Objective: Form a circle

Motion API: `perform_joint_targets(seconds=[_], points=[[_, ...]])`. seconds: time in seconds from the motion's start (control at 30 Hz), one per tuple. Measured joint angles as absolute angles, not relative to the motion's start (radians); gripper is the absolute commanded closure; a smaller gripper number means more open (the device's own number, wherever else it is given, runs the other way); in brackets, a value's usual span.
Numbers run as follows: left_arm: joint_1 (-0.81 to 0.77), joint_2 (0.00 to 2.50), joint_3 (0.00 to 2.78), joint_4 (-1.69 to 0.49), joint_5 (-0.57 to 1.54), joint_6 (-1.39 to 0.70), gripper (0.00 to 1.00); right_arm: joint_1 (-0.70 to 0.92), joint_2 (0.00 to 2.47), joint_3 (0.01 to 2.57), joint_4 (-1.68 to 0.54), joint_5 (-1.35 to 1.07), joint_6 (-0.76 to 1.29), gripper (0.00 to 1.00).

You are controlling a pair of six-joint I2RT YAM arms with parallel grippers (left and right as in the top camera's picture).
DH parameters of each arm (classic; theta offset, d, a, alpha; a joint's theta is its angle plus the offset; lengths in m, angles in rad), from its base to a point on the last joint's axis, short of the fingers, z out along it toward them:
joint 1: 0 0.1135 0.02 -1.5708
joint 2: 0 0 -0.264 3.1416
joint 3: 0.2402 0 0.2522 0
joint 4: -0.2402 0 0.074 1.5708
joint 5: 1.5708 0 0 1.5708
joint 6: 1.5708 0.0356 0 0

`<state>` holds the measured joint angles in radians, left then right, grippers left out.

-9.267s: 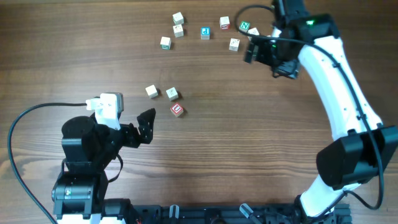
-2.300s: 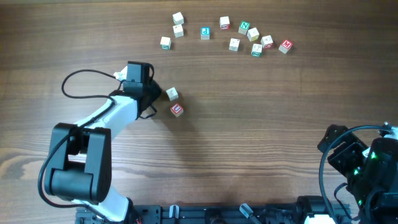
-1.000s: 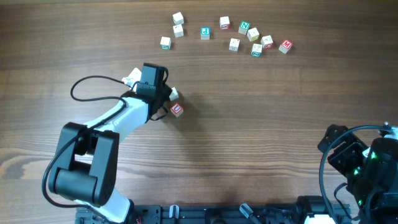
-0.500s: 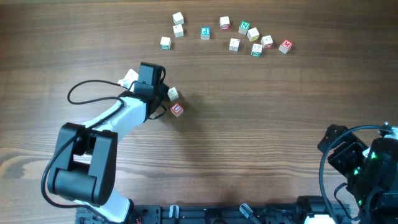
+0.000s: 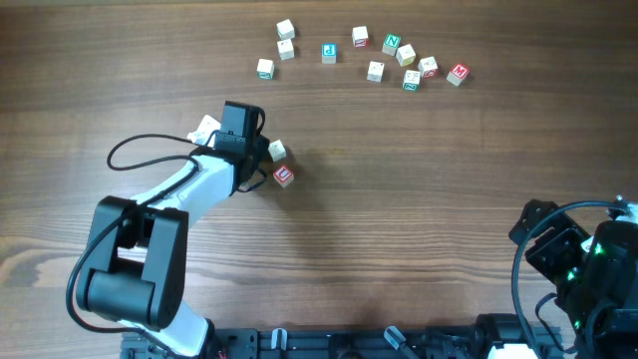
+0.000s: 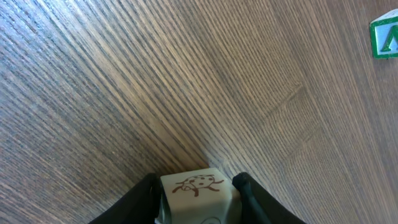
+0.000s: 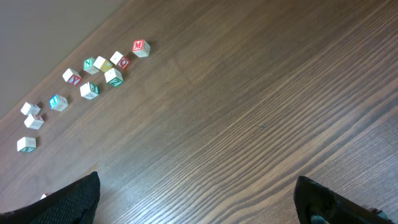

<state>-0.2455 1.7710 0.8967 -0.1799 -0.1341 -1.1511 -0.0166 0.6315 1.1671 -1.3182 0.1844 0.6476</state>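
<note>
Left gripper [image 5: 255,152] straddles a ladybug cube [image 6: 196,188] on the tabletop [image 5: 399,219]; whether it clamps is unclear. The pale cube [image 5: 276,150] and red cube [image 5: 284,176] sit just right. Right gripper [image 7: 196,200] gapes, well apart.

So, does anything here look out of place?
Nothing damaged or spilled. The top cubes form a ragged arc, not a ring; the red cube lies apart; a ladybird cube sits between the left jaws.
</note>
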Motion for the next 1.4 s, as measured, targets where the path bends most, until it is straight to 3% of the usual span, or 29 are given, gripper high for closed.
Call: perform_joint_targets(seconds=[0.33,0.73,1.4], points=[[-0.245,1.771,0.897,-0.180,-0.134,-1.151,0.53,-0.017,0.632,1.167,-1.318,0.185,0.648,0.00],[-0.245,1.771,0.897,-0.177,-0.133,-1.158,0.61,-0.017,0.632,1.167,-1.318,0.185,0.648,0.00],[-0.245,1.771,0.897,-0.175,-0.130,-1.193,0.59,-0.017,0.632,1.167,-1.318,0.185,0.648,0.00]])
